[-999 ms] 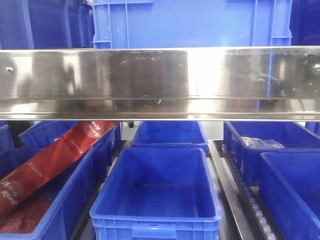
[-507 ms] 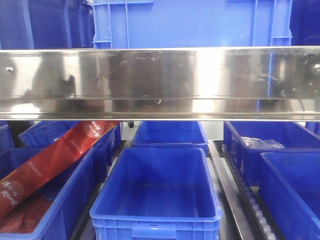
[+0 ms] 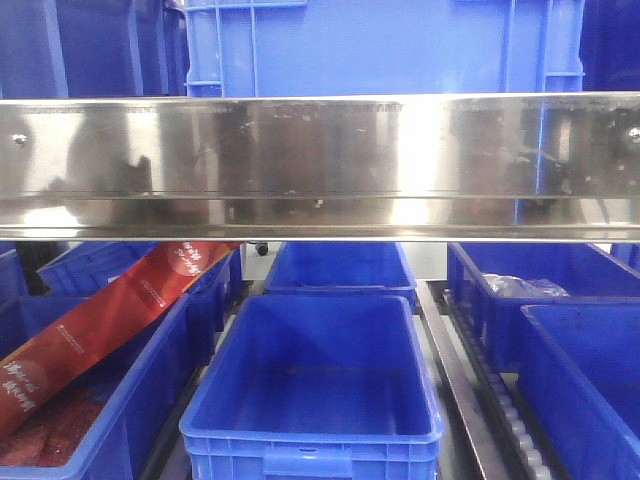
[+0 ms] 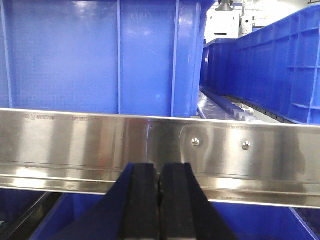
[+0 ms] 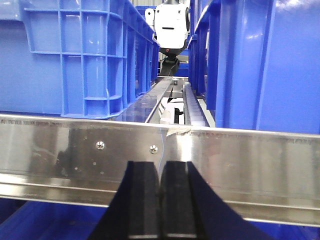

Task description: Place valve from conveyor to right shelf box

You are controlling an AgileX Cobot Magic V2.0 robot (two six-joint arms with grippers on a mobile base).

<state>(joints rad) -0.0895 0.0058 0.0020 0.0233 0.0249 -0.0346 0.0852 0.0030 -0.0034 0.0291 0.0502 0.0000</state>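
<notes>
White lettering is seen on a red packet (image 3: 95, 325) at the lower left of the front view, too small and blurred to be read; no other writing can be made out. A polished steel shelf rail (image 3: 320, 165) is stretched across the upper half of that view, and one large blue crate (image 3: 380, 45) is seen above it. Below the rail, six blue bins are counted: an empty one (image 3: 312, 385) at lower centre, a second (image 3: 340, 268) behind it, two at the left, the nearer (image 3: 150, 400) holding the red packet leaned on its rim, and two at the right, the farther (image 3: 540, 290) holding a clear plastic bag (image 3: 520, 287). A roller track (image 3: 505, 410) is run between centre and right bins. In the left wrist view, the left gripper (image 4: 160, 200) is held with its black pads pressed together, nothing between them, low before the rail. In the right wrist view, the right gripper (image 5: 160, 200) is likewise closed on nothing. No valve can be found in any view.
</notes>
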